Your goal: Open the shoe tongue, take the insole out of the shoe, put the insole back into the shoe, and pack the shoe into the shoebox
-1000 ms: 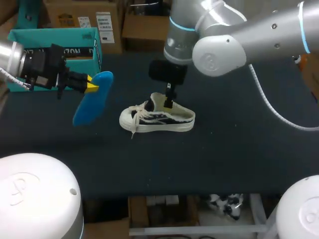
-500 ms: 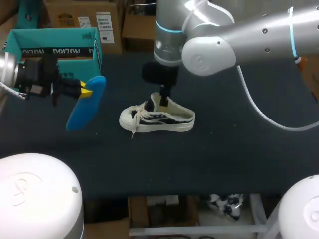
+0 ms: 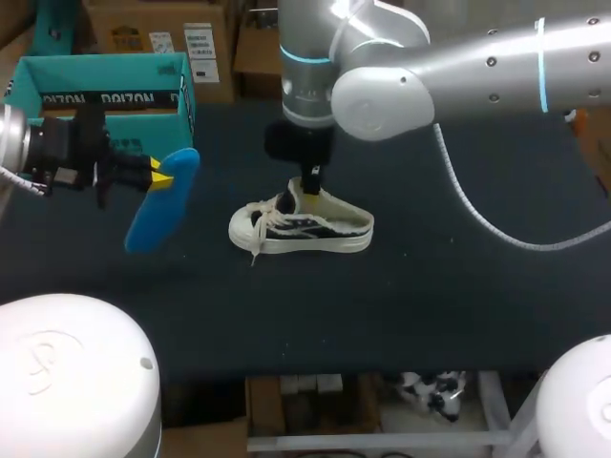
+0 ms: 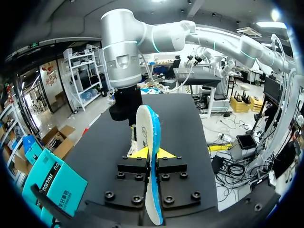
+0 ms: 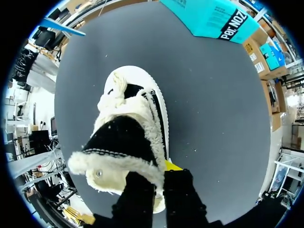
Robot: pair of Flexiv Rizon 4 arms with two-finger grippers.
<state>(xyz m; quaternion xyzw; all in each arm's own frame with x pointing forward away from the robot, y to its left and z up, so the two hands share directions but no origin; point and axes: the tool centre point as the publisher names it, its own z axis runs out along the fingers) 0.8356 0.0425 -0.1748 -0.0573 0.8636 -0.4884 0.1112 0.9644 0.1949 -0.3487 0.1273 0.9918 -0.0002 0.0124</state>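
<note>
Silver arms (image 3: 496, 62) with cyan rings (image 3: 305, 57), black yellow-tipped jaws.

- You see a cloth shoe (image 3: 301, 227) with a rough, fleecy lining.
- Your insole (image 3: 162, 200) looks smooth and matt.
- The table (image 3: 430, 286) is matt, and the shoebox (image 3: 105, 69) looks like cardboard.

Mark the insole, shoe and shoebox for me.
insole (image 3: 151, 218): head view, lower half of its blue face.
shoe (image 3: 320, 231): head view, patterned side panel.
shoebox (image 3: 95, 69): head view, teal far wall.

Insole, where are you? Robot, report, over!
Left gripper shut on insole, aloft left of shoe. Right gripper at tongue, grip unclear. Nothing between insole and shoe.
</note>
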